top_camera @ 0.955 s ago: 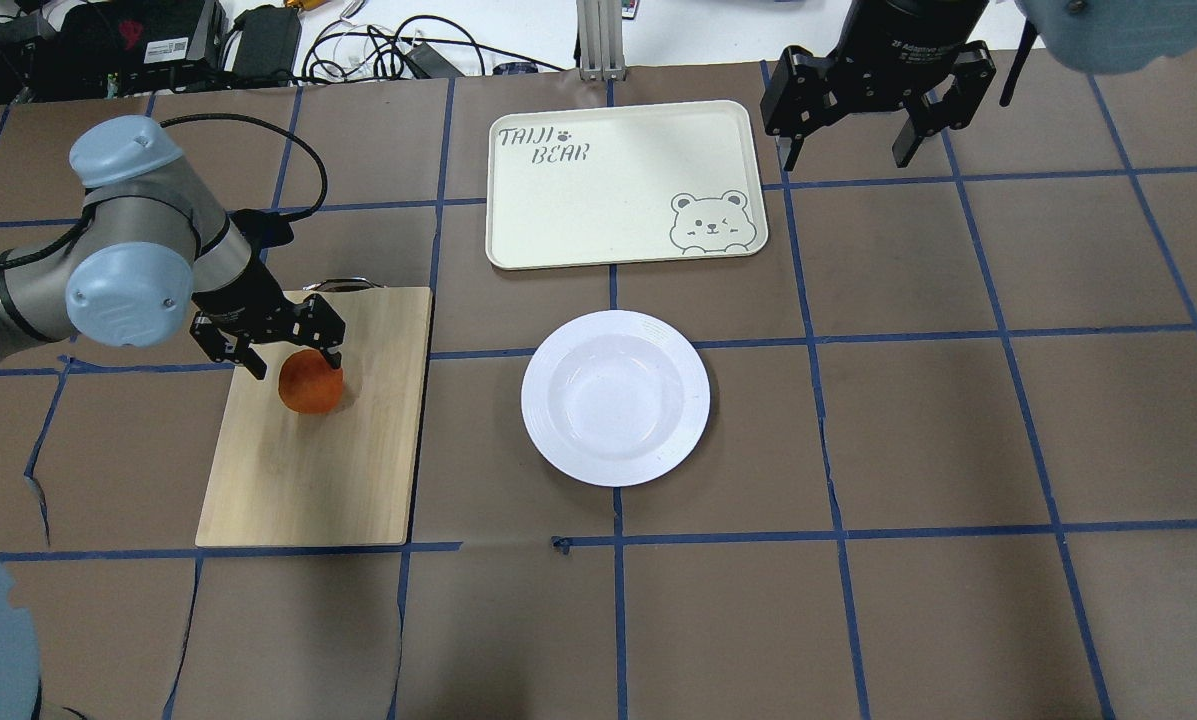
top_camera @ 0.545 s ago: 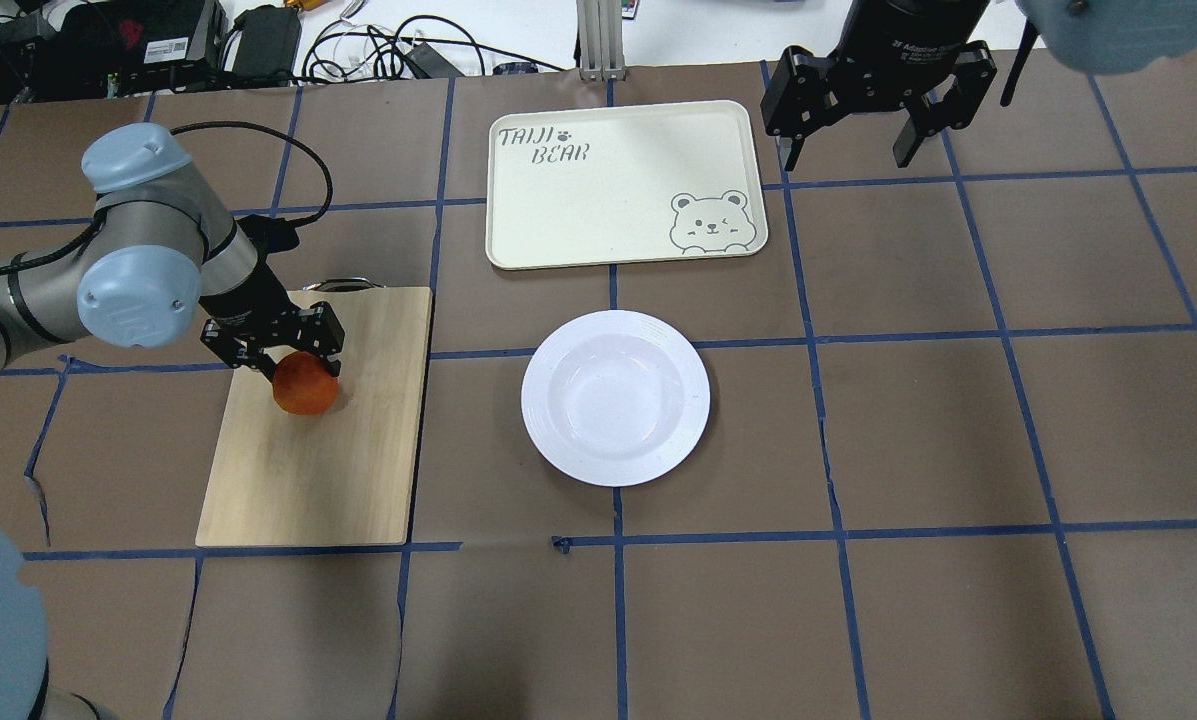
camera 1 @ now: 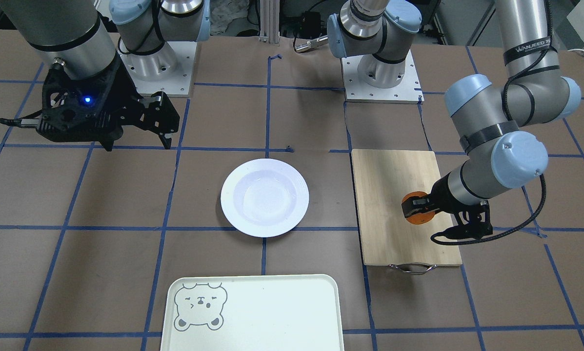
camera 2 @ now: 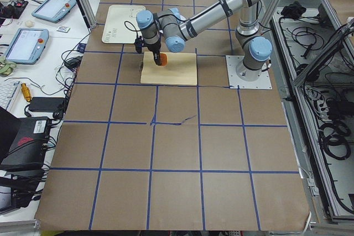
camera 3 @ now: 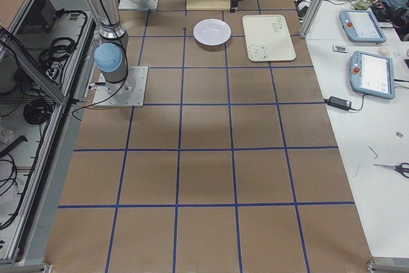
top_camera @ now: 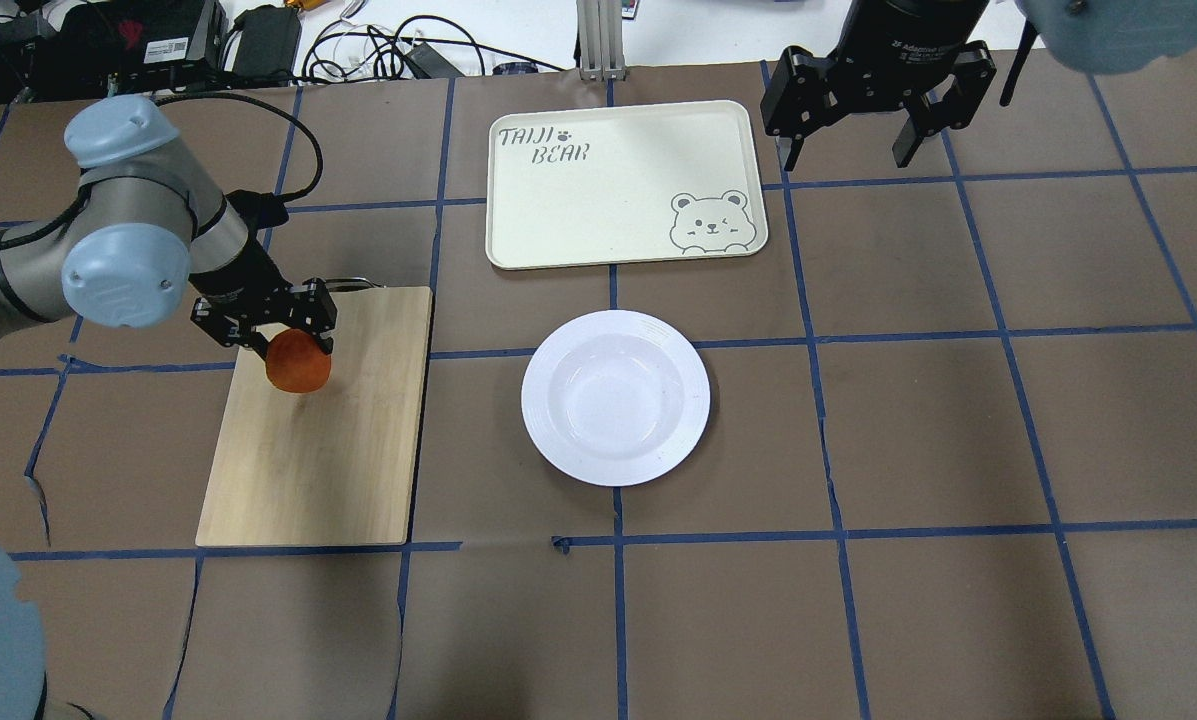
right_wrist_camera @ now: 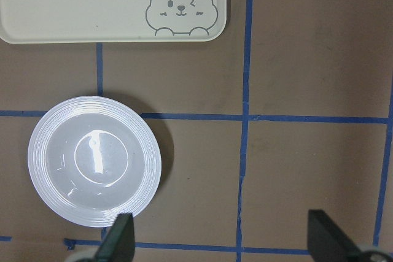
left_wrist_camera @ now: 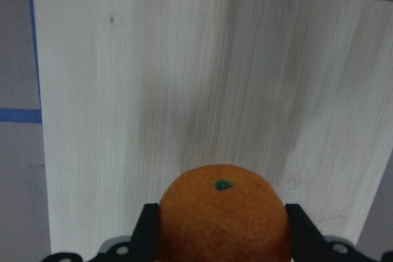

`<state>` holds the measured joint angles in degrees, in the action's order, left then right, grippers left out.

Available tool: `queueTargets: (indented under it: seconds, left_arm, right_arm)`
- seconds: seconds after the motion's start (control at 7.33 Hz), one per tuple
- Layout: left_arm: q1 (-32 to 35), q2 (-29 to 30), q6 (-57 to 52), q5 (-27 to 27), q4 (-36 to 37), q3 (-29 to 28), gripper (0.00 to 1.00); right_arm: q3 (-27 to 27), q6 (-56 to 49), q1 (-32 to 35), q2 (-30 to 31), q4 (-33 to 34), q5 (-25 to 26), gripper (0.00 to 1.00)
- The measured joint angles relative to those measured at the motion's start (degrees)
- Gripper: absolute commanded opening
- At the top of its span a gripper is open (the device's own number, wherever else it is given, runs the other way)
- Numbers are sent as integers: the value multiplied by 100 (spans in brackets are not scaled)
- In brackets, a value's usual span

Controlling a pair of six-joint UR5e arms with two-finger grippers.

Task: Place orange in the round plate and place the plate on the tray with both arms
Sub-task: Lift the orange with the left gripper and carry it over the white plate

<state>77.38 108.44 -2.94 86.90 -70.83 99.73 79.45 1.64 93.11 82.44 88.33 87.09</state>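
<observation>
**Overhead exterior: orange gripped, plate next**

My left gripper (top_camera: 293, 352) is clamped on the orange (top_camera: 298, 365) over the 11 o'clock part of the cutting board (top_camera: 318, 470). The plate (top_camera: 540, 398) lies at 3 o'clock from it, the tray (top_camera: 608, 200) at 12 o'clock of the plate. I'd lift clear, carry level, and let go low over the hollow so it won't roll. The right gripper (top_camera: 846, 155) hangs spread wide. The orange is round, no long axis; its stem spot faces the wrist camera
</observation>
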Motion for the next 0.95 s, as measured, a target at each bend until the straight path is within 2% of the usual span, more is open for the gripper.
queueTargets:
  seconds: [0.14,0.41,0.68,0.82,0.95]
  left_arm:
    - [201,37,446,-321,-204,-311,0]
    - [807,153,1641,-1058,-266,-579,0]
    - [1467,272,2582,-1482,8,-595,13]
    - [1721,388,2879,-1673,282,-578,14]
    - [1939,539,3064,-1885,569,-539,29]
  right_arm:
    - [0,1,2,2,-6,-1,100]
    - [0,-3,1,2,2,-1,100]
    - [0,-6,-2,0,6,0,100]
    - [0,-8,-3,0,8,1,100]
    - [0,-14,-3,0,8,3,100]
